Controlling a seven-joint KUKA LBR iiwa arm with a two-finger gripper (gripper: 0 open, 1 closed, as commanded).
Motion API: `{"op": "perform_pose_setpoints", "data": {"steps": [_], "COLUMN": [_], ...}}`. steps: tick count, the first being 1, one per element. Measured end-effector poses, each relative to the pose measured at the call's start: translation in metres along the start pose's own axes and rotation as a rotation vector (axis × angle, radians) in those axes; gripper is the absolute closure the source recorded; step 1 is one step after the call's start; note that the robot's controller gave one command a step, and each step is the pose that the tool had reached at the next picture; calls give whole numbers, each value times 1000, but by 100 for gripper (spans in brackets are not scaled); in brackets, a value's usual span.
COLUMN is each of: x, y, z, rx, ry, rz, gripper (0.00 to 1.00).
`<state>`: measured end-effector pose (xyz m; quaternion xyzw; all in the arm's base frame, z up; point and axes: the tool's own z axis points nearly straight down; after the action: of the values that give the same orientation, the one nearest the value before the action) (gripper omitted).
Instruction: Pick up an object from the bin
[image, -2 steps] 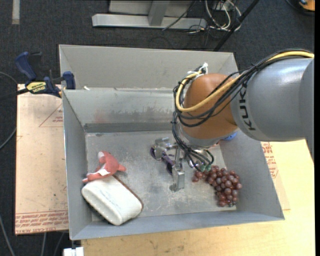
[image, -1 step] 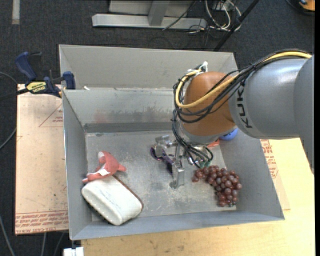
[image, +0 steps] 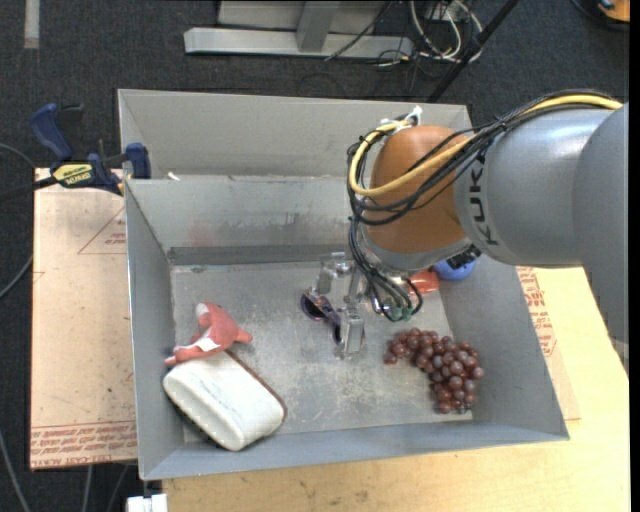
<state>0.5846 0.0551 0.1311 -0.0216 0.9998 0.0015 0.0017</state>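
My gripper (image: 348, 335) hangs low over the middle of the bin floor, its tip close to the metal. A small dark purple object (image: 319, 305) lies right beside it on the left, touching or nearly touching its body; I cannot tell if it is gripped. A bunch of dark red plastic grapes (image: 438, 366) lies a short way to the right of the gripper, apart from it.
A white rounded block (image: 222, 402) sits in the front left corner, with a pink and red toy figure (image: 209, 336) just behind it. An orange-red piece (image: 429, 282) and a blue thing (image: 459, 264) peek out beneath the arm at the right wall.
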Motion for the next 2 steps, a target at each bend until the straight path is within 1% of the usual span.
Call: {"op": "perform_pose_setpoints", "data": {"steps": [1,2], "x": [-41,14], "y": [-9,-47], "z": [-7,61], "rx": [-1,-1], "ry": [1,-1], "rz": [-136,-61], "gripper": [0,100]}}
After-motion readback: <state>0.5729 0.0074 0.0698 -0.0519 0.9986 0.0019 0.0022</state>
